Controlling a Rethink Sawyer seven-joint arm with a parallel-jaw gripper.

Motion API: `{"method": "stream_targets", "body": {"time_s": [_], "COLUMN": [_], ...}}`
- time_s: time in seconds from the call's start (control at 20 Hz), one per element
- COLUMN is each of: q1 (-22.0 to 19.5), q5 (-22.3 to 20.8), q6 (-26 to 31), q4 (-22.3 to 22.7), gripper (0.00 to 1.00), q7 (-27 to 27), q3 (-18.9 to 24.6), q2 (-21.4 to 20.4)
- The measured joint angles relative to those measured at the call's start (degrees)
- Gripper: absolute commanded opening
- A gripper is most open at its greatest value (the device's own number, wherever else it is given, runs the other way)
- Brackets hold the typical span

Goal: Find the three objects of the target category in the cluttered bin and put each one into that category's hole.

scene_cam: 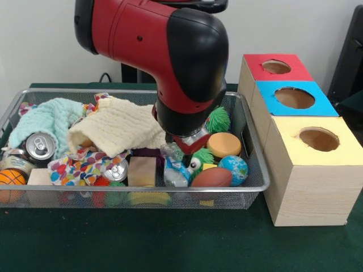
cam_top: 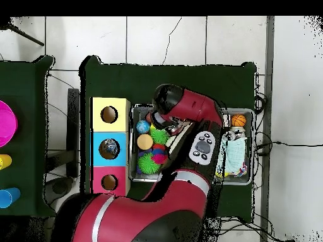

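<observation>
The wire mesh bin [scene_cam: 256, 187] is full of clutter; it also shows in the overhead view [cam_top: 250, 112]. My gripper [scene_cam: 186, 154] reaches down into the bin's right half, under the big red and black arm [scene_cam: 170, 51]. A crinkly clear packet with blue and white print [scene_cam: 174, 173] lies right below and in front of the gripper, touching or nearly touching it. I cannot tell whether the gripper holds it. No other packet shows. In the overhead view the arm [cam_top: 189, 104] covers the gripper and the packet.
Three wooden boxes with holes stand right of the bin: red [scene_cam: 276, 67], blue [scene_cam: 294, 97], yellow [scene_cam: 319, 139]. Around the gripper lie a globe ball [scene_cam: 233, 169], a brown football [scene_cam: 211, 177], an orange disc [scene_cam: 223, 144], a green spiky ball [scene_cam: 218, 120], a cream towel [scene_cam: 116, 127] and cans [scene_cam: 39, 146].
</observation>
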Motion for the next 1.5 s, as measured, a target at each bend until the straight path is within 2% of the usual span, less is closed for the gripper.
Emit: {"method": "stream_targets", "body": {"time_s": [0.45, 0.5, 0.65, 0.85, 1.3, 1.5], "q1": [-0.6, -0.6, -0.1, 1.3, 2.2, 2.3], "q5": [-0.5, -0.9, -3.2, -6.3, -7.2, -6.9], "q6": [-0.1, -0.3, -2.7, -8.7, -11.6, -11.6], "q4": [-1.2, -1.5, -2.9, -4.8, -5.6, -5.0], "gripper": [1.00, 0.00, 0.00, 0.00, 0.00, 0.00], "q7": [0.0, 0.0, 0.0, 0.0, 0.0, 0.0], "q3": [0.3, 0.1, -1.6, -4.1, -5.1, -5.0], "q2": [0.4, 0.7, 1.9, 3.4, 3.7, 2.4]}}
